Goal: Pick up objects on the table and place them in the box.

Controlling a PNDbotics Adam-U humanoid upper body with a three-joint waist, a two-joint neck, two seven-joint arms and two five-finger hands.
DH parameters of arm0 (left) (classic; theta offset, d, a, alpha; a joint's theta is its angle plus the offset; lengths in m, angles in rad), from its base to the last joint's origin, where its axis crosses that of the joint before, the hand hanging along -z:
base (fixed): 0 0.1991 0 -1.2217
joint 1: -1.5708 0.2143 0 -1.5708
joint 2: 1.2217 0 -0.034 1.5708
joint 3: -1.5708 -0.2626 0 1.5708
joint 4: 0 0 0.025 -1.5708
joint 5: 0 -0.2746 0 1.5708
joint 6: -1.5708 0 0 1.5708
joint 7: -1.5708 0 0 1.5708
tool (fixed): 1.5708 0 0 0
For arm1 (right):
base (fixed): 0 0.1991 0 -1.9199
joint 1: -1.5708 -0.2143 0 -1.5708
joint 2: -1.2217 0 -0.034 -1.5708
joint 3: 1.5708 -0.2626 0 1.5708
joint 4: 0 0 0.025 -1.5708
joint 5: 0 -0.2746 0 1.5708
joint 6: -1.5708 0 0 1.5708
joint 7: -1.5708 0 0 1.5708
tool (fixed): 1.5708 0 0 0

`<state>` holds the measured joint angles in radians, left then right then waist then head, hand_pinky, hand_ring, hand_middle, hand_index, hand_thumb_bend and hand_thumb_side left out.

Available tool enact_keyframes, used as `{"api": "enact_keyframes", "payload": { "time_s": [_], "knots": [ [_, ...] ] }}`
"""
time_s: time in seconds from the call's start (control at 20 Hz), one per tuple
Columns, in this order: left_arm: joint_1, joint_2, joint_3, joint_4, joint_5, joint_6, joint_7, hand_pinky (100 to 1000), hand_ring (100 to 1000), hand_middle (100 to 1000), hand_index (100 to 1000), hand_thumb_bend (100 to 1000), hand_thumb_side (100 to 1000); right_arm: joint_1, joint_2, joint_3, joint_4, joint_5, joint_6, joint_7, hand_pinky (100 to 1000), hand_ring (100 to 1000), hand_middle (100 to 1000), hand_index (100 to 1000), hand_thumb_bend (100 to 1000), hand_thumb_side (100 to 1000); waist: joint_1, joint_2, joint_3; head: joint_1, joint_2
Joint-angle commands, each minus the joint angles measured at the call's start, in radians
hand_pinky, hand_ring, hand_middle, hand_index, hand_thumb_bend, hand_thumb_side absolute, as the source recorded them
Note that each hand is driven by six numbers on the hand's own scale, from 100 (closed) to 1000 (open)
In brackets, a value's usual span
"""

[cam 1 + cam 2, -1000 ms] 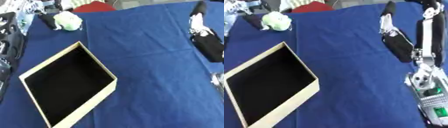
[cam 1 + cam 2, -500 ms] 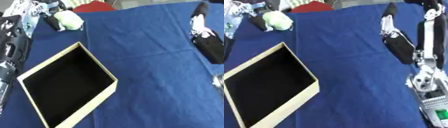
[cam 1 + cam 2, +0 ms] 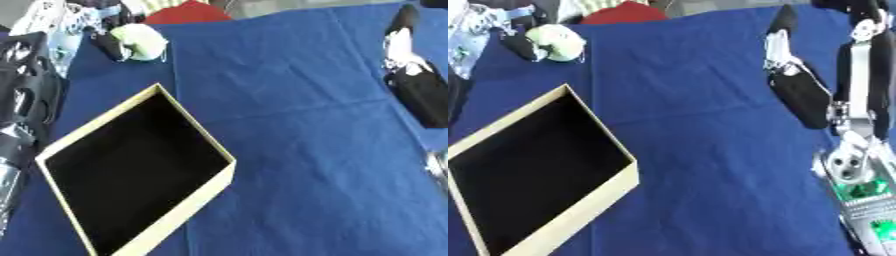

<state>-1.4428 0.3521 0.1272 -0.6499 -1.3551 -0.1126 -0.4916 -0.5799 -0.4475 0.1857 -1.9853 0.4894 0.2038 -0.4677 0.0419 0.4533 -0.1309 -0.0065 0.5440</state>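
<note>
A pale green, roundish object (image 3: 140, 40) lies on the blue cloth at the far left. My left hand (image 3: 107, 46) comes in along the left edge and rests against the object's left side; its grip is hidden. An open cardboard box (image 3: 179, 127) with a black inside sits at the near left, with nothing in it. My right hand (image 3: 801, 95) hovers at the far right, open, fingers bent at the joints and pointing away from me, holding nothing.
The blue cloth (image 3: 306, 150) covers the table between the box and my right arm. My left arm (image 3: 26, 90) runs beside the box's left corner. Something red (image 3: 188, 12) shows past the far edge. My right forearm (image 3: 855, 175) fills the lower right.
My left arm has pushed further in along the left edge toward the pale green object. The box and my right hand have stayed where they were.
</note>
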Motion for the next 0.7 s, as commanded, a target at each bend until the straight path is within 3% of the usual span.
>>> {"api": "enact_keyframes", "payload": {
  "time_s": [0.05,0.3,0.7],
  "knots": [
    [-0.029,0.011,0.002,-0.019,0.013,0.009,0.031,440,595,509,637,100,165,-0.006,-0.021,-0.006,-0.015,-0.011,0.001,-0.006,940,756,745,884,100,545,-0.005,-0.026,-0.001,0.000,-0.001],
    [-0.032,0.014,-0.005,-0.024,-0.010,0.013,0.085,359,521,511,618,100,160,-0.004,-0.016,-0.007,-0.015,-0.009,-0.003,-0.003,939,756,744,883,100,545,-0.004,-0.036,-0.001,0.000,0.005],
    [-0.038,0.021,-0.013,-0.037,-0.005,0.003,0.131,342,503,521,612,100,191,0.001,-0.008,-0.011,-0.015,-0.001,-0.006,0.007,938,757,744,882,100,544,-0.006,-0.060,0.004,-0.003,0.021]
  ]
}}
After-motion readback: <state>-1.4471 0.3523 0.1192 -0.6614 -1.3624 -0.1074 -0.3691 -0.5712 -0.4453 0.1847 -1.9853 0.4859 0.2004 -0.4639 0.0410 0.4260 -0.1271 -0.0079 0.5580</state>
